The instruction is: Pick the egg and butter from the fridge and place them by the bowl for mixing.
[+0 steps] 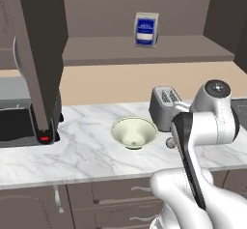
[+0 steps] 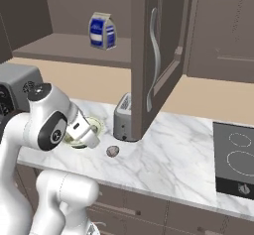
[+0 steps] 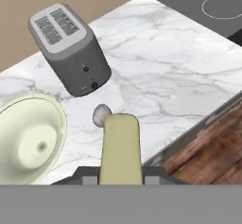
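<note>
base views: behind arm, left/right, facing counter (image 1: 72, 160) | hand view: close, downward | shared: bowl (image 1: 134, 132)

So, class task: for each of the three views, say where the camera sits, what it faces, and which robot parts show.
Left base view: behind-left, facing bowl and toaster; arm lower right.
Right base view: behind-right, facing the same counter and egg; arm lower left.
Hand view: on the hand, looking down the held butter.
All share bowl and toaster.

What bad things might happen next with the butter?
The butter, held in the shut gripper, hangs on the near side of the egg on the counter; set down carelessly, it might knock the egg rolling toward the edge. It could also drop into the bowl close beside it instead of next to it.
</note>
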Robot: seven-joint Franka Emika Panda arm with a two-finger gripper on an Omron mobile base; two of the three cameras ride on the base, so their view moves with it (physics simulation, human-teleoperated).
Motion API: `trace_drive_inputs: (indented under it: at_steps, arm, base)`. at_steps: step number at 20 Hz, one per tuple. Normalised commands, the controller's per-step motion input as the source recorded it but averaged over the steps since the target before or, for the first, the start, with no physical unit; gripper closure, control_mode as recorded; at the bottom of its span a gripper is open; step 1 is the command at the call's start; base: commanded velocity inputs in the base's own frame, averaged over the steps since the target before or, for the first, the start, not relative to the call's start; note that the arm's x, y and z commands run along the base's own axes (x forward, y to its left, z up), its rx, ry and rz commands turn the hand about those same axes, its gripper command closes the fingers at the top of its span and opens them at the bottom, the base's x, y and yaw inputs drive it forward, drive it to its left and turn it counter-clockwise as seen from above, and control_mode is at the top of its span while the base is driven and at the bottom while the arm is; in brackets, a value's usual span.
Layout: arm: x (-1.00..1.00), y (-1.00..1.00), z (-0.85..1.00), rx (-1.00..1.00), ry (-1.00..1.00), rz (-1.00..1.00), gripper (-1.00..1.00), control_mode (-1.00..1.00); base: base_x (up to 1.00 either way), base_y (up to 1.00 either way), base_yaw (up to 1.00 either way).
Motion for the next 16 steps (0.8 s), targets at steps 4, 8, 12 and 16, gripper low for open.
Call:
trace_drive_inputs:
  at_steps: [4, 8, 12, 16]
  arm:
    - [0.01, 0.0, -0.21, 0.14, 0.13, -0.13, 1.0, -1.0]
    - [0.0, 0.0, -0.3, 0.06, 0.09, -0.12, 1.0, -1.0]
    - [0.0, -0.01, -0.31, 0.07, 0.06, -0.11, 1.0, -1.0]
    - [0.0, -0.04, -0.29, 0.11, 0.0, -0.07, 1.0, -1.0]
  base:
    - [0.0, 0.0, 0.0]
    - [0.0, 0.0, 0.0]
    - [0.0, 0.0, 0.0]
    - [0.0, 0.0, 0.0]
